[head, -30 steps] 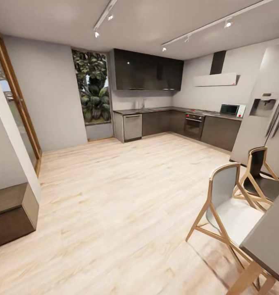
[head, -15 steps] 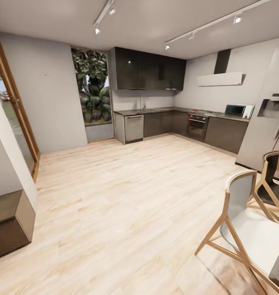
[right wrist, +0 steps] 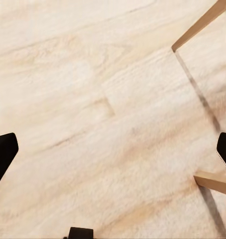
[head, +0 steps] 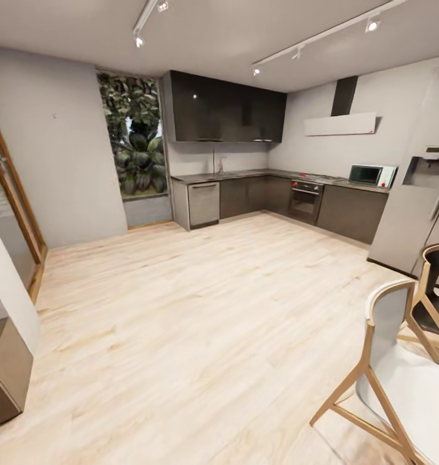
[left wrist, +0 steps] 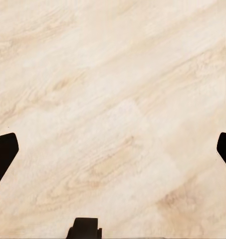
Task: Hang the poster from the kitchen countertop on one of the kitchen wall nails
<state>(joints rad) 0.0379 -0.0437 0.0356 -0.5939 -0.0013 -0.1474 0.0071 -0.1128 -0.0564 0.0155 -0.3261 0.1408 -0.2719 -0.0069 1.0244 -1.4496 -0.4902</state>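
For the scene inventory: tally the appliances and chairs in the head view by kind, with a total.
Chairs: 2, one white-seated, one dark-seated
Ovens: 1
Microwaves: 1
Dishwashers: 1
Range hoods: 1
Fridges: 1
Total: 7

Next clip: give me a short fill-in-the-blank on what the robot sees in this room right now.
1. The microwave stands on the kitchen countertop near the tall ____.
2. The floor is pale ____.
3. The left claw points down at the floor with its fingers ____.
4. Beside the dark wall cabinets, a window shows green ____.

Missing words: fridge; wood; open; plants
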